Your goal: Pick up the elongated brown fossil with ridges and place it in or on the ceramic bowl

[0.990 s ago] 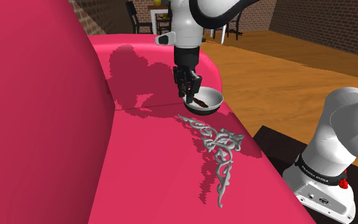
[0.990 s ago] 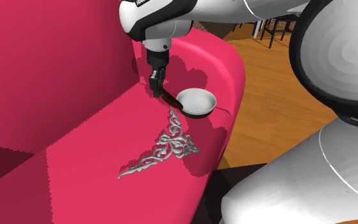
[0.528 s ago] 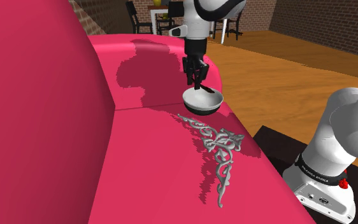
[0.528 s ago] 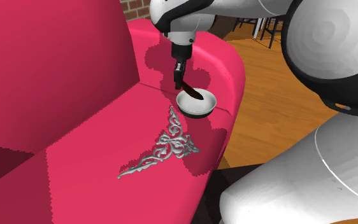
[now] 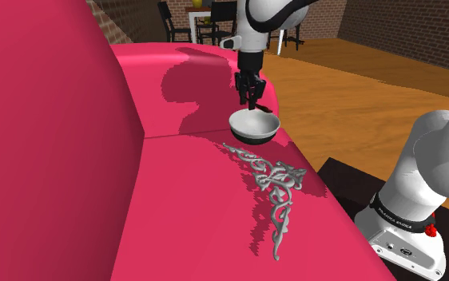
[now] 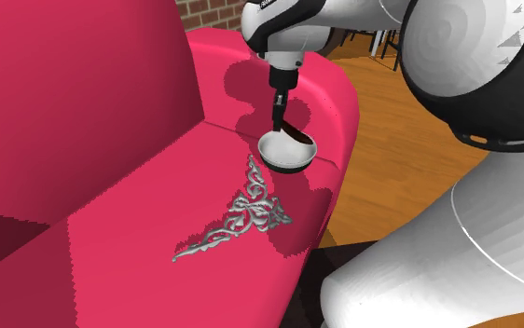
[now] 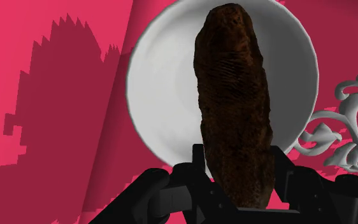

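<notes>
The all-black two-finger gripper (image 7: 237, 186) is clamped on one end of the long, dark brown, ridged fossil (image 7: 232, 108). The fossil hangs over the hollow of the round white bowl (image 7: 147, 86). The white arm (image 5: 261, 17) descends nearly vertically over the red sofa seat (image 5: 191, 211).

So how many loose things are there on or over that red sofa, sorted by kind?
Elongated brown ridged fossil, clasped in the black gripper above the bowl: 1
Round white bowl sitting on the red sofa: 1
Silver scrollwork ornament lying flat beside the bowl: 1
Total: 3
</notes>
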{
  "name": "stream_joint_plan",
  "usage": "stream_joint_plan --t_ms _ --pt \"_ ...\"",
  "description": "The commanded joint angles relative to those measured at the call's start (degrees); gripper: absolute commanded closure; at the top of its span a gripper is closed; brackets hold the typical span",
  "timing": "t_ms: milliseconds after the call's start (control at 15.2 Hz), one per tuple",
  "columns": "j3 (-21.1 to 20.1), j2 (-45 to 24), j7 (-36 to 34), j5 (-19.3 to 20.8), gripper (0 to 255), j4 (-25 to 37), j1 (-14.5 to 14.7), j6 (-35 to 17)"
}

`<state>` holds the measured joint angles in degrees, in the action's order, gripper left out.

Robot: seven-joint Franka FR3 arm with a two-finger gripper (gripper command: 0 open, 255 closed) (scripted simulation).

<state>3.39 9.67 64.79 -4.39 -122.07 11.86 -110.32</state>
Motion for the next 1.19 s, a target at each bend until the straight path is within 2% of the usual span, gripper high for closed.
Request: stream_joint_plan --t_ms 0,594,1122 --pt "-0.08 -0.35 0.03 -0.09 255 -1.36 0.07 -1.73" --pt "-0.06 -2.61 0.7 -0.5 255 -6.07 0.13 -8.67" --pt "-0.13 -2.72 0.74 -0.53 255 -6.24 0.06 -8.95"
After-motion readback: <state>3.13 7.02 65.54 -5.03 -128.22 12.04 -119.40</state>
